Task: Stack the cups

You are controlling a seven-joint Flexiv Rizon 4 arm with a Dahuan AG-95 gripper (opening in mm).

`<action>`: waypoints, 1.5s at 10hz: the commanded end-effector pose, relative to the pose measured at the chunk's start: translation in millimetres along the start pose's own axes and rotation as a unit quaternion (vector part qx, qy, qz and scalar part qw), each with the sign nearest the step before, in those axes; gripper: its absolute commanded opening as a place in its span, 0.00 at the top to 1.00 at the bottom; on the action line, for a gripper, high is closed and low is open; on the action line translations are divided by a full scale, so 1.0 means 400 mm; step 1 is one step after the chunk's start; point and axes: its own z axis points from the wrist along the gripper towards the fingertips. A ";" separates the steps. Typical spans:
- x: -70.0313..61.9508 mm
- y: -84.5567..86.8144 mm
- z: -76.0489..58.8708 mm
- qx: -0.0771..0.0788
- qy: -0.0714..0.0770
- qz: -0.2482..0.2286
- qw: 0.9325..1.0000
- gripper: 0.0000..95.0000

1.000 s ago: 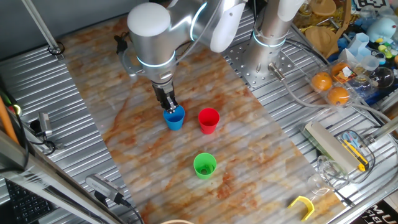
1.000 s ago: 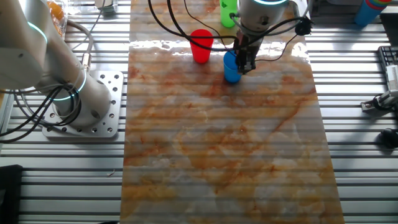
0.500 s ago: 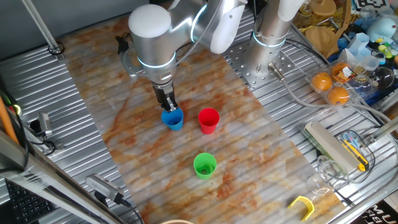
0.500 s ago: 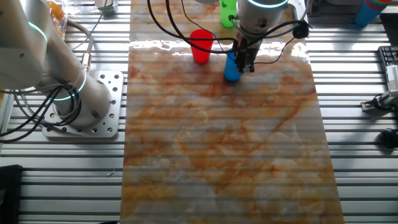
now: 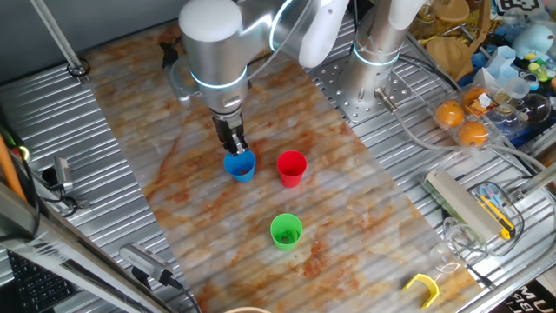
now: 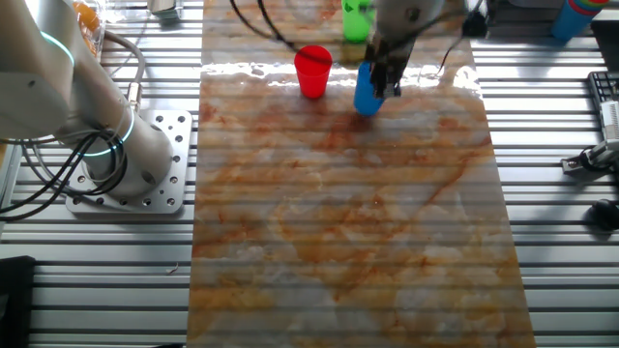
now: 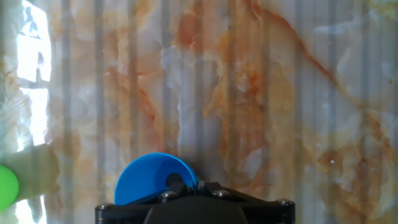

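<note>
The two-finger claw point(image 5: 235, 148) of the silver arm is clamped on the rim of the small tapered blue plastic cup point(image 5: 241, 166), one finger inside it and one outside, and the cup stays upright, though whether it touches the marble-patterned table point(image 5: 200, 200) cannot be told. Just beside it stands the small tapered red plastic cup point(image 5: 291, 169), apart from it, and the small tapered green plastic cup point(image 5: 286, 232) stands alone nearer the table's front edge.
</note>
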 end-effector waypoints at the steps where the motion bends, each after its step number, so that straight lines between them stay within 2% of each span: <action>1: -0.021 0.051 -0.054 -0.018 0.001 -0.003 1.000 1.00; 3: -0.048 0.130 -0.111 -0.026 0.001 -0.006 1.000 1.00; 5: -0.058 0.169 -0.133 -0.027 0.002 -0.008 1.000 1.00; 6: -0.059 0.185 -0.140 -0.025 0.000 -0.026 0.999 1.00; 8: -0.058 0.192 -0.142 -0.024 -0.008 -0.065 0.998 1.00; 9: -0.058 0.191 -0.142 -0.022 -0.007 -0.066 0.998 1.00; 12: -0.057 0.191 -0.142 -0.019 -0.002 -0.066 0.998 1.00; 15: -0.057 0.191 -0.142 -0.015 0.012 -0.060 0.998 1.00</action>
